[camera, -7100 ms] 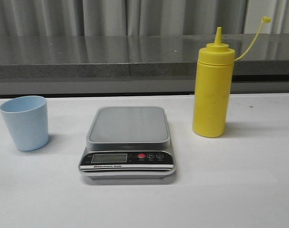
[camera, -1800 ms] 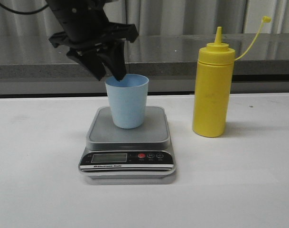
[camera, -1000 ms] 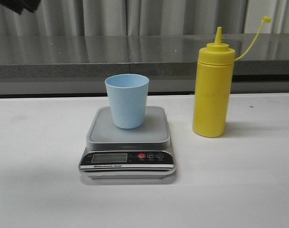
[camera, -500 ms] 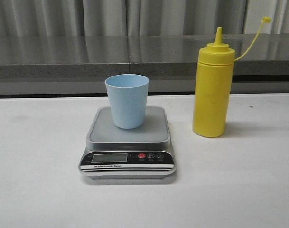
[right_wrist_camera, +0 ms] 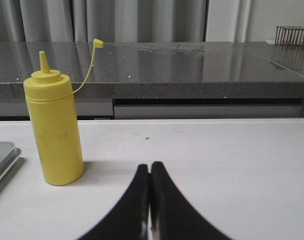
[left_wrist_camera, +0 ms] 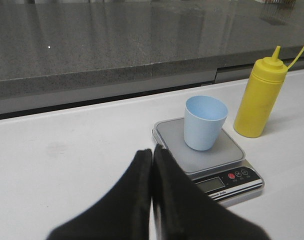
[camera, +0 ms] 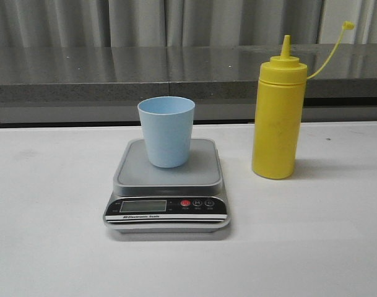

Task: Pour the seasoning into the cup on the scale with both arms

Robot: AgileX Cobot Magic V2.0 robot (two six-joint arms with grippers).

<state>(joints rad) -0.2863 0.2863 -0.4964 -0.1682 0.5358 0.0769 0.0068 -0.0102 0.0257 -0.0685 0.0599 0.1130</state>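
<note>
The pale blue cup [camera: 166, 130] stands upright on the silver-grey scale [camera: 167, 185] in the middle of the white table. The yellow seasoning bottle [camera: 277, 117] stands upright to the right of the scale, its cap strap hanging open to the right. No gripper shows in the front view. In the left wrist view my left gripper [left_wrist_camera: 152, 151] is shut and empty, back from the cup [left_wrist_camera: 204, 122], the scale [left_wrist_camera: 207, 155] and the bottle [left_wrist_camera: 260, 101]. In the right wrist view my right gripper [right_wrist_camera: 150, 166] is shut and empty, apart from the bottle [right_wrist_camera: 53, 129].
A dark grey stone counter [camera: 145, 74] runs along the back edge of the white table [camera: 46, 235], with grey curtains behind it. A wire basket [right_wrist_camera: 293, 35] stands on the counter's far end in the right wrist view.
The left gripper set the cup on the scale, let go and drew back out of the front view. In the last half second nothing on the table has moved.
</note>
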